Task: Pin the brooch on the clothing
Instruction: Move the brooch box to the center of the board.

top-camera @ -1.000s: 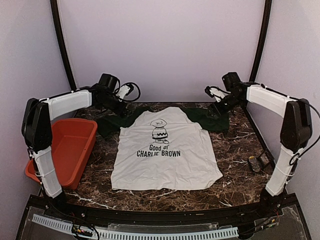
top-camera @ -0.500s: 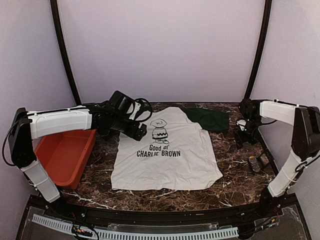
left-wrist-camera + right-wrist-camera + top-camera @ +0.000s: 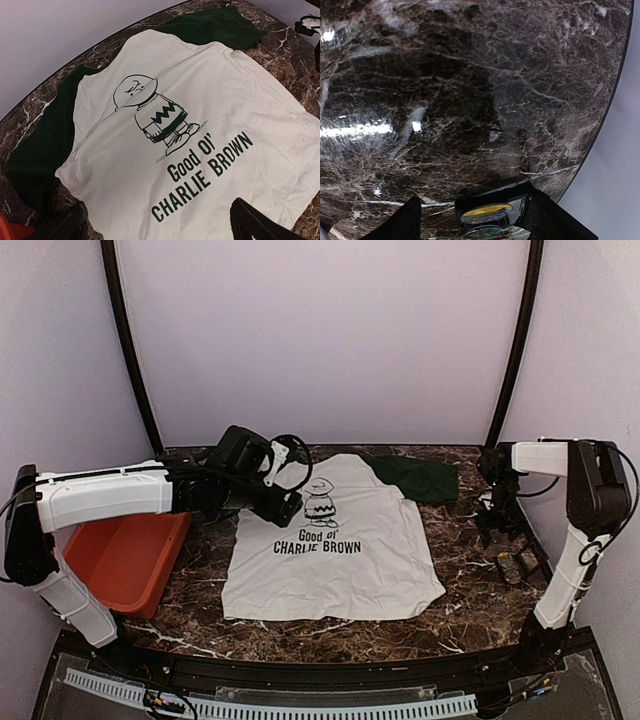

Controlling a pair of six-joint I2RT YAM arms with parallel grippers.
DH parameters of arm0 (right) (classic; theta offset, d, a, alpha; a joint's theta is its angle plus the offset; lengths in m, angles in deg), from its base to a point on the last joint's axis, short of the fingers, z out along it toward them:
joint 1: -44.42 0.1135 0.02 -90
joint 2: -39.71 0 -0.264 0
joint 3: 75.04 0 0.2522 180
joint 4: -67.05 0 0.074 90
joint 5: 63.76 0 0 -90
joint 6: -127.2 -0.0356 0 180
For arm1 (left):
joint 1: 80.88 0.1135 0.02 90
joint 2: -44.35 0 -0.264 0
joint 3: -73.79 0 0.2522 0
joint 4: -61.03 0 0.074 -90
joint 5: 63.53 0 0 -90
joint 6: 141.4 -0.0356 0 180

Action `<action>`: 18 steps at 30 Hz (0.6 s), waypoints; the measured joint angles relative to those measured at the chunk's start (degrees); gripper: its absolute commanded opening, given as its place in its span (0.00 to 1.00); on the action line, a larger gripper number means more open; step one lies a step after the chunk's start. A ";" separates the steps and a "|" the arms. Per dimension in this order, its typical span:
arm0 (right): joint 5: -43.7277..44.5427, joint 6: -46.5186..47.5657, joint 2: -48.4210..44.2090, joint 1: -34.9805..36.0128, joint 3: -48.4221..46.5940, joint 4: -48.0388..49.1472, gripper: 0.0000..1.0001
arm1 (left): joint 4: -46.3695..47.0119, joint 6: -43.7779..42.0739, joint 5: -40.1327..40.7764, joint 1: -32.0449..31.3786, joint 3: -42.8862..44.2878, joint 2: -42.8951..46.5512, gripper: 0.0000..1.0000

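While shirt [image 3: 330, 575] lies flat, collar far, hem near: left fingers [image 3: 260, 225] spread, right fingers [image 3: 407, 222] spread by probable brooch [image 3: 486, 212].

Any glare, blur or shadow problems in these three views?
Top view: soft, even light, shirt print readable, brooches by the right arm too small to resolve. Left wrist: print sharp, its own fingers dark and soft at the bottom edge. Right wrist: white glare streaks on the table, a dark shadow mid-frame, brooches fairly clear at the bottom.
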 measured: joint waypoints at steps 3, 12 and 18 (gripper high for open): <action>-0.57 -0.13 1.09 0.00 -0.96 -1.07 0.72 | 0.04 -0.44 0.68 -0.87 -0.09 0.02 0.99; 1.38 -0.42 -1.73 0.00 -3.72 -3.06 0.76 | 0.09 -0.87 2.01 -0.96 -0.42 0.74 0.99; 1.70 -0.33 -13.22 -3.13 -4.55 -2.36 0.76 | 0.09 -0.87 2.16 -1.03 -0.42 0.74 0.99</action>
